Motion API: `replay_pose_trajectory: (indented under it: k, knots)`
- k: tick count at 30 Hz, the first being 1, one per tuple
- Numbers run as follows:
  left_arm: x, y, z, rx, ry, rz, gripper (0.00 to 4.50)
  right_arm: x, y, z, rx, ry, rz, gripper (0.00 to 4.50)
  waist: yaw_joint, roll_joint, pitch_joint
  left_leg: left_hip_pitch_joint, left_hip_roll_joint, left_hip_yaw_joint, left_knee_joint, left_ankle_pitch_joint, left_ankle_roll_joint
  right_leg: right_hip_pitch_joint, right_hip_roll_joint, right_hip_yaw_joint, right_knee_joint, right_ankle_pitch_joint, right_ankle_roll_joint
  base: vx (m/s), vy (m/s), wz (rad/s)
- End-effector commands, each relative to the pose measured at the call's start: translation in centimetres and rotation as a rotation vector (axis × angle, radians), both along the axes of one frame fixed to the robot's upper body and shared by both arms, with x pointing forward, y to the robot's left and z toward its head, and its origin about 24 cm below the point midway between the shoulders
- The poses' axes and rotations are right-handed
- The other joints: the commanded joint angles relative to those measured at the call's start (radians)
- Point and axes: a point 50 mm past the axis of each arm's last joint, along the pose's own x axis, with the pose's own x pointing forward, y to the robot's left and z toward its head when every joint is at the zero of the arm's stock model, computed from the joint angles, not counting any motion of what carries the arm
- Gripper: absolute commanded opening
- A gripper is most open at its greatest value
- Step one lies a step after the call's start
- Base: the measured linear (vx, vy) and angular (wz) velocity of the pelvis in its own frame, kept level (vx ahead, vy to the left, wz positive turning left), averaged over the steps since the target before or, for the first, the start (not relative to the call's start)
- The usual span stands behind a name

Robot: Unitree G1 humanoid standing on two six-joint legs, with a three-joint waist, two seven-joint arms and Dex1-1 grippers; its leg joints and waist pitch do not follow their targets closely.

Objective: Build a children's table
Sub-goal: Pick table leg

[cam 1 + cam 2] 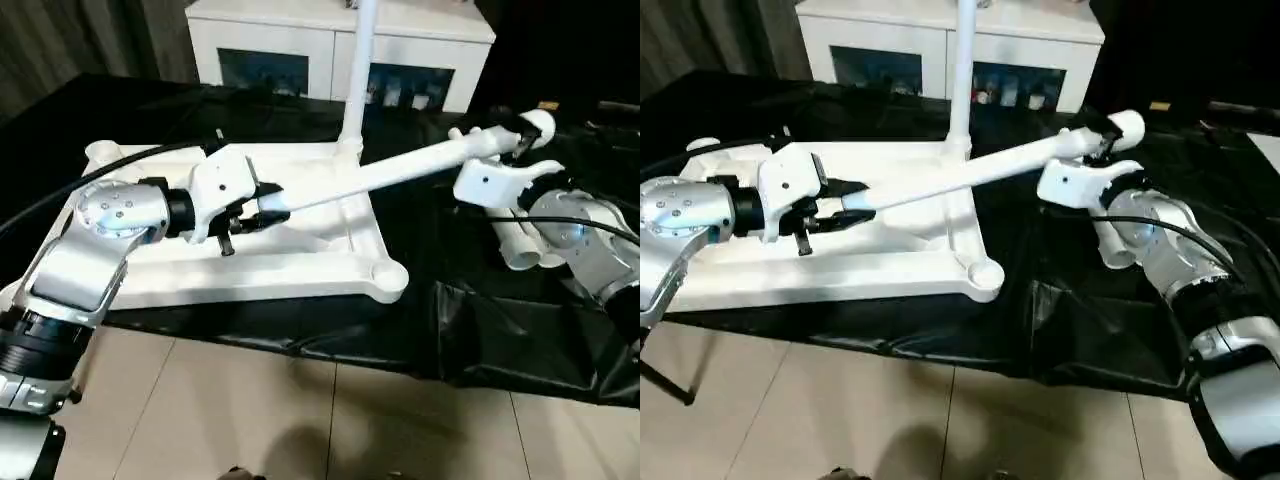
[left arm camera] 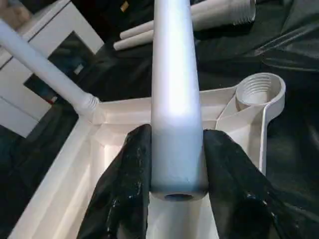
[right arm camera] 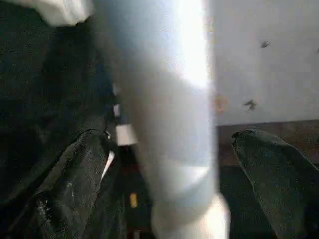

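Left wrist view has my left gripper [image 2: 174, 164] clamped on the narrow end of a leg [image 1: 400, 168]. That leg runs up to the right of the head frame, where my right gripper [image 3: 174, 164] straddles its thick end, fingers spread and not touching. I judge this a handover for threading. The top [image 1: 300, 270] lies ribs-up at centre left, one leg [image 1: 357, 70] already upright in its far socket.
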Motion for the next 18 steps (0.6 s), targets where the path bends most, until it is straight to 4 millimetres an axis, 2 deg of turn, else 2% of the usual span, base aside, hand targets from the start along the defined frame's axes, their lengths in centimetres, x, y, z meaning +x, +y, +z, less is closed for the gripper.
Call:
replay_pose_trajectory:
  k: [1, 3, 5, 6, 10, 11, 14, 18]
  knots:
    - [0.3, 0.1, 1.3, 0.018, -0.057, -0.007, 1.34, 0.2, -0.2, 0.0, -0.017, 0.002, -0.003, 4.11, -0.003, -0.01, -0.072, 0.018, 0.034, -0.013, -0.062, -0.213, -0.007, 0.046, -0.037, 0.042, -0.063, -0.149, -0.232, 0.0, 0.0, 0.0]
    - [0.3, 0.2, 1.5, 0.022, -0.067, -0.014, 1.34, 0.1, -0.5, -0.4, -0.027, 0.018, -0.005, 4.04, -0.003, -0.007, -0.072, 0.018, 0.034, -0.014, -0.063, -0.208, -0.005, 0.047, -0.037, 0.042, -0.063, -0.141, -0.235, 0.0, 0.0, 0.0]
    - [0.1, 0.2, 1.7, 0.024, -0.074, -0.027, 1.34, 0.1, -0.7, -1.0, -0.039, 0.046, -0.006, 3.97, -0.003, -0.009, -0.073, 0.018, 0.034, -0.013, -0.062, -0.203, -0.003, 0.047, -0.037, 0.042, -0.06, -0.127, -0.243, 0.0, 0.0, 0.0]
    - [0.0, 0.3, 1.8, 0.038, -0.071, -0.043, 1.34, 0.1, -0.9, -1.2, -0.045, 0.046, -0.008, 3.69, -0.003, -0.009, -0.073, 0.018, 0.034, -0.013, -0.062, -0.201, -0.002, 0.047, -0.037, 0.042, -0.06, -0.123, -0.245, 0.0, 0.0, 0.0]
    - [-0.2, 0.4, 1.8, 0.06, -0.072, -0.049, 1.34, 0.2, -0.9, -1.0, -0.05, 0.012, -0.012, 3.57, -0.003, -0.009, -0.071, 0.018, 0.035, -0.013, -0.062, -0.203, -0.004, 0.046, -0.036, 0.042, -0.06, -0.132, -0.245, 0.0, 0.0, 0.0]
    - [-0.2, 0.5, 1.9, 0.068, -0.075, -0.05, 1.34, 0.2, -0.9, -0.9, -0.048, 0.006, -0.011, 3.27, -0.003, -0.01, -0.071, 0.018, 0.034, -0.012, -0.062, -0.206, -0.004, 0.046, -0.035, 0.042, -0.06, -0.132, -0.244, 0.0, 0.0, 0.0]
    - [-0.2, 0.6, 1.9, 0.08, -0.08, -0.059, 1.34, 0.3, -0.9, -1.0, -0.048, 0.017, -0.007, 3.12, -0.004, -0.008, -0.071, 0.018, 0.035, -0.013, -0.062, -0.223, -0.007, 0.044, -0.036, 0.041, -0.061, -0.151, -0.239, 0.0, 0.0, 0.0]
    - [-0.2, 0.5, 2.0, 0.077, -0.077, -0.067, 1.34, 0.3, -0.9, -1.2, -0.049, 0.023, -0.002, 2.71, -0.004, -0.008, -0.071, 0.019, 0.035, -0.013, -0.063, -0.229, -0.01, 0.044, -0.036, 0.042, -0.061, -0.15, -0.238, 0.0, 0.0, 0.0]
